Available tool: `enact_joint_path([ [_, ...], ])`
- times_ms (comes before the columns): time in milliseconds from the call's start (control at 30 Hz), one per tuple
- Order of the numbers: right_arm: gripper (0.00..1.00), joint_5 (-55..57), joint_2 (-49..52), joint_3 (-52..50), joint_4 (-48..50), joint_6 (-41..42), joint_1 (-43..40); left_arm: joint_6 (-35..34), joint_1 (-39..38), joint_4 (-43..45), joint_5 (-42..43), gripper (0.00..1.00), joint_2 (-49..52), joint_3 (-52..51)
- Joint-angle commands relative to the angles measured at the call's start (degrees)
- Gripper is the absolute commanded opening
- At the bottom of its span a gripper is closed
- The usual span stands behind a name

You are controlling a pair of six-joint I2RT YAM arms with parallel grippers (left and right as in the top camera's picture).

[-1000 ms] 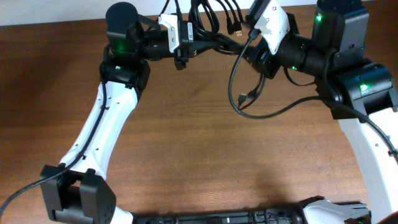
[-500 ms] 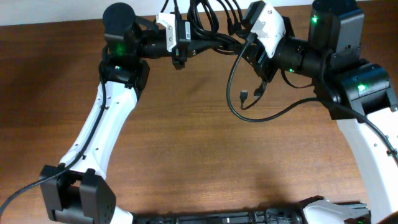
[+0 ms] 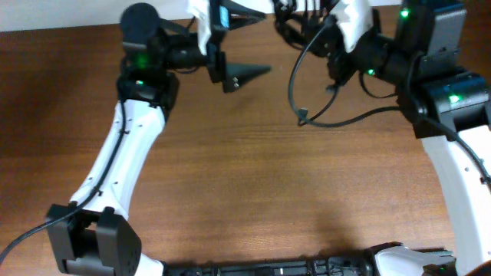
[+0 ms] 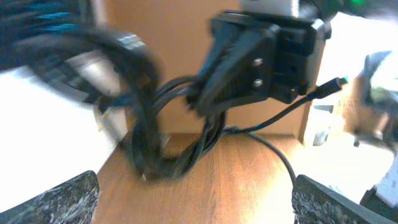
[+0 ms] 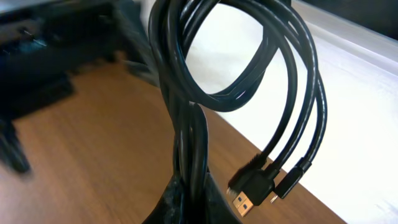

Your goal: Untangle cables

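The cables (image 5: 186, 93) are a bundle of thin black looped cords, and my right gripper (image 5: 189, 202) is shut on them near its fingertips. Their plug ends (image 5: 247, 196), one a USB plug, hang just right of that grip. From overhead the cables (image 3: 290, 23) are held up in the air in the right gripper (image 3: 307, 15), which is mostly hidden. My left gripper (image 3: 265, 42) stands open a little to their left. In the left wrist view the cables (image 4: 155, 149) hang ahead, apart from the open left gripper (image 4: 199, 202).
A thicker black wire (image 3: 294, 84) loops from the right gripper back along the right arm. A white surface runs past the table's far edge (image 5: 348, 93). The arm bases stand at the near edge (image 3: 92, 238).
The left gripper has opened and let go of the cables. The right gripper has shut on the bundle and carried it right, toward the far edge.
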Motion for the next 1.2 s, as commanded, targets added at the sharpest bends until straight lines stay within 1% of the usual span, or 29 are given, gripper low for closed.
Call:
enact_joint_path([
  [0, 0.04, -3.56, -0.17, 0.68, 2.19, 3.28, -1.11, -18.73, 3.45, 0.11, -2.40, 0.99, -0.24, 0.74],
  [67, 0.04, -5.40, -0.17, 0.68, 2.86, 2.99, -1.03, -23.08, 3.48, 0.13, -3.45, 0.99, -0.24, 0.74],
  [167, 0.04, -5.79, -0.20, 0.68, 2.89, 2.80, -1.05, -25.59, 3.10, 0.11, -3.43, 0.99, -0.24, 0.74],
  [367, 0.04, -8.15, -0.17, 0.68, 3.91, 1.77, -1.05, -25.97, -0.28, -0.28, -3.98, 0.99, -0.22, 0.74],
  [400, 0.04, -8.39, -0.17, 0.68, 4.20, 1.77, -1.05, -25.99, -1.03, -0.39, -4.68, 1.00, -0.22, 0.74],
  [433, 0.04, -9.88, -0.17, 0.68, 4.83, 1.79, -1.05, -25.99, -2.38, -2.45, -6.45, 0.96, -0.22, 0.74],
  [467, 0.04, -10.62, -0.17, 0.68, 5.11, 1.79, -1.05, -25.99, -3.54, -4.04, -7.74, 0.95, -0.22, 0.74],
  [567, 0.04, -11.54, -0.17, 0.68, 5.38, 1.77, -1.05, -25.97, -6.01, -5.92, -10.86, 0.94, -0.22, 0.74],
  [600, 0.04, -11.54, -0.17, 0.68, 5.40, 1.77, -1.05, -25.99, -6.45, -5.79, -12.04, 0.84, -0.22, 0.74],
  [633, 0.04, -11.54, -0.17, 0.68, 5.46, 1.77, -1.05, -25.99, -6.60, -4.98, -12.76, 0.64, -0.24, 0.74],
  [667, 0.04, -11.54, -0.20, 0.68, 5.60, 1.77, -1.05, -25.99, -6.60, -4.37, -13.33, 0.46, -0.24, 0.76],
  [733, 0.04, -11.54, -0.20, 0.68, 5.68, 1.77, -1.05, -25.99, -6.60, -4.15, -14.01, 0.36, -0.22, 0.76],
  [767, 0.04, -11.54, -0.20, 0.68, 5.68, 1.77, -1.05, -25.99, -6.60, -4.20, -14.12, 0.28, -0.24, 0.74],
  [800, 0.04, -11.54, -0.20, 0.68, 5.68, 1.77, -1.05, -25.99, -6.60, -4.17, -14.21, 0.11, -0.24, 0.76],
  [833, 0.04, -11.54, -0.20, 0.68, 5.68, 1.77, -1.05, -25.99, -6.60, -4.17, -14.21, 0.05, -0.24, 0.74],
  [867, 0.04, -11.56, -0.20, 0.68, 5.68, 1.77, -1.05, -25.97, -6.60, -4.17, -14.21, 0.00, -0.22, 0.76],
  [1033, 0.04, -11.23, -0.20, 0.68, 5.64, 1.60, -1.07, -25.97, -6.27, -4.15, -14.43, 0.00, -0.22, 0.76],
  [1067, 0.04, -11.13, -0.17, 0.68, 5.38, 0.35, -1.09, -25.97, -6.05, -4.15, -14.43, 0.00, -0.24, 0.74],
  [1133, 0.04, -9.77, -0.17, 0.66, 4.42, -2.27, -1.09, -25.99, -5.01, -2.21, -12.15, 0.00, -0.24, 0.76],
  [1167, 0.04, -7.50, -0.17, 0.66, 3.80, -2.84, -1.09, -26.32, -4.02, 0.11, -9.14, 0.00, -0.24, 0.76],
])
